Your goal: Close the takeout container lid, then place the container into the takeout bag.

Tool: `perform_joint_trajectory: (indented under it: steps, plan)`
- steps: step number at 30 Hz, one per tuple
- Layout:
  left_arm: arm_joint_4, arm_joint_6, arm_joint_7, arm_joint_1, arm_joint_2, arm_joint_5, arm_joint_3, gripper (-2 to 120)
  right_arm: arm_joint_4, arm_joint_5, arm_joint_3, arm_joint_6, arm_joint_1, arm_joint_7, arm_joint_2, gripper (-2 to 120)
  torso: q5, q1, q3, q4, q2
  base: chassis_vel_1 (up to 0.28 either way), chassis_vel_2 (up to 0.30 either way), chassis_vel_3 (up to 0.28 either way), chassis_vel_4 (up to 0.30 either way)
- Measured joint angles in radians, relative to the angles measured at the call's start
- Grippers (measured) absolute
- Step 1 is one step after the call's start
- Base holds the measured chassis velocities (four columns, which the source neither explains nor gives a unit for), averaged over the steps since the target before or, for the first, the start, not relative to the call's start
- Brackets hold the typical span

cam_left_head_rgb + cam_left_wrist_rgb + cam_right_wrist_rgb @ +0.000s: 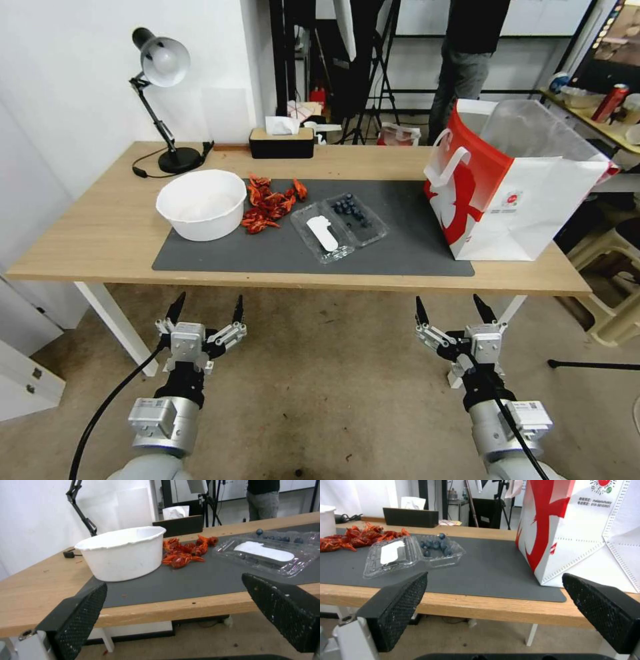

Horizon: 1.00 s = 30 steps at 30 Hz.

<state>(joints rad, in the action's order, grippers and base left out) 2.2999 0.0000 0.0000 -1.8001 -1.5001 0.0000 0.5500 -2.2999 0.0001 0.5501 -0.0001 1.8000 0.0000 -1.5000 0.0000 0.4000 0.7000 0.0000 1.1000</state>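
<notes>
open clamshell on counter mat, both hands waiting in front of the edge

item 1, takeout container (358, 212): clear clamshell box lying open on the grey mat (400, 257), near the middle of the counter (87, 240). dark blueberries sit in the tray half, on the side toward the bag.

item 2, lid (321, 233): hinged half folded flat on the mat beside the tray, white oblong label facing up. it lies on the side toward the red pile.

item 3, takeout bag (513, 200): red-and-white paper carrier, upright at the right end of the mat, mouth open with clear liner showing, white loop handle on the near red face. it stands well apart from the container.

item 4, left hand (205, 312): held in front of the counter's near edge and above its height, over the floor, fingers spread wide, holding nothing. its wrist view looks across at the bowl and the lid.

item 5, right hand (452, 311): held likewise in front of the counter edge, above its height, fingers spread wide, holding nothing. its wrist view faces the container and the bag.

other stock: white bowl (201, 203) at the left of the mat; pile of red crayfish (267, 203) between bowl and container; desk lamp (163, 100) at the back left; black tissue box (281, 141) at the back edge.
</notes>
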Motion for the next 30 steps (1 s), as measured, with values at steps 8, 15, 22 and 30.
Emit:
perform_joint_trajectory:
  steps: [8, 15, 22, 30]
  plan:
    - [0.0, 0.0, 0.0, 0.0, 0.0, 0.0, 0.0, 100, 0.0, 0.0, 0.0, 0.0, 0.0, 0.0, 0.0, 100, 0.0, 0.0, 0.0, 0.0, 0.0, 0.0, 0.0, 0.0, 0.0]
    - [0.0, 0.0, 0.0, 0.0, 0.0, 0.0, 0.0, 100, 0.0, 0.0, 0.0, 0.0, 0.0, 0.0, 0.0, 100, 0.0, 0.0, 0.0, 0.0, 0.0, 0.0, 0.0, 0.0, 0.0]
    - [0.045, 0.062, -0.097, -0.001, -0.004, -0.059, -0.05, 100, -0.012, -0.016, -0.023, -0.068, -0.003, -0.017, 0.007, 100, 0.0002, 0.0, 0.0, -0.0001, 0.0, 0.0, 0.0, 0.0, 0.0]
    - [0.153, 0.203, -0.311, -0.004, -0.016, -0.198, -0.164, 100, -0.045, -0.058, -0.093, -0.234, -0.026, -0.077, 0.021, 100, 0.0001, 0.0, 0.0, 0.0002, 0.0, 0.0, 0.0, 0.0, 0.0]
